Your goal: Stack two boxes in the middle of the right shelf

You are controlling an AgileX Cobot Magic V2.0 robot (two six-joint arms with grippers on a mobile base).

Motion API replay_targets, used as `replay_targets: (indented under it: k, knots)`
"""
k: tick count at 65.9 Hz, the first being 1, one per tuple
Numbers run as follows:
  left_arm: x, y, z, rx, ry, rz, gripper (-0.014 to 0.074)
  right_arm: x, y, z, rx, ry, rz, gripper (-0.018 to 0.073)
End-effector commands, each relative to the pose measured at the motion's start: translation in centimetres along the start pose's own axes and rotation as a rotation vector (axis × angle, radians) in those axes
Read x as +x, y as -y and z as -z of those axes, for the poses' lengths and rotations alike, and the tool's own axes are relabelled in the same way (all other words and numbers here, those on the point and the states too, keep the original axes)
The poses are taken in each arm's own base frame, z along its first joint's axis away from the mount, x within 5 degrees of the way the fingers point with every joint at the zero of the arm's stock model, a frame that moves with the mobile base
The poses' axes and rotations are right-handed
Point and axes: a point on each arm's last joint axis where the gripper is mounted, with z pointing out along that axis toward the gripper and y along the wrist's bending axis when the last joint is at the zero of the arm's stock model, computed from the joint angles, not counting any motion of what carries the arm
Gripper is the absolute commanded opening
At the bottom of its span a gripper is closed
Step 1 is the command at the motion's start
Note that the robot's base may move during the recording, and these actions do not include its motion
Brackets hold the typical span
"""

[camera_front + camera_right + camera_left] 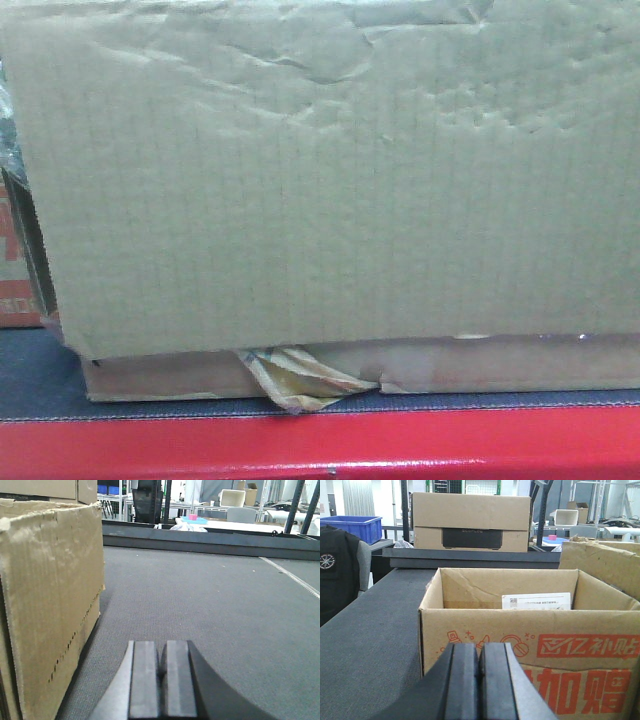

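Filling my front view, the plain brown cardboard box (330, 190) sits on the grey-matted desk (40, 385) near its red front edge (320, 445), with a yellowish tape scrap (295, 378) poking out underneath. My left hand (479, 680) has its pads pressed together on nothing, low before the open red-printed box (530, 630). My right hand (162, 677) is likewise closed and empty, the brown box's side just to its left.

Front view hugs a plain box (330, 180); wrist views skim the grey mat (210, 595).
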Motion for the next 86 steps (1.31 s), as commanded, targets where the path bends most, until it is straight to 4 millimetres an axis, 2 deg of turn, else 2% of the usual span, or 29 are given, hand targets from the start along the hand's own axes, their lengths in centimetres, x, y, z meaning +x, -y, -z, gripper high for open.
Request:
replay_targets:
  k: [1,45,52,60,72,78,86]
  knots:
    - [-0.3,0.0,0.1,0.008,0.029,0.003,-0.0101,-0.1,0.0,0.0,0.001,0.017,0.005,-0.0162]
    - [-0.6,0.1,0.1,0.009,0.065,0.003,-0.0101,-0.1,0.0,0.0,0.001,0.017,0.005,-0.0162]
    - [-0.3,0.0,0.1,0.008,0.021,0.021,-0.0101,-0.1,0.0,0.0,0.001,0.017,0.005,-0.0162]
    - [-2.4,0.0,0.4,0.005,-0.006,0.023,-0.0101,-0.1,0.0,0.0,0.001,0.017,0.005,-0.0162]
    - [-7.5,-0.1,1.2,0.0,-0.093,0.023,-0.0101,-0.1,0.0,0.0,0.001,0.017,0.005,-0.0162]
    - [-9.2,-0.1,0.3,-0.002,-0.194,0.021,-0.0101,-0.1,0.0,0.0,0.001,0.017,0.005,-0.0162]
    - [-11.1,-0.1,-2.0,-0.003,-0.36,0.013,-0.0101,-0.1,0.0,0.0,0.001,0.017,0.005,-0.0162]
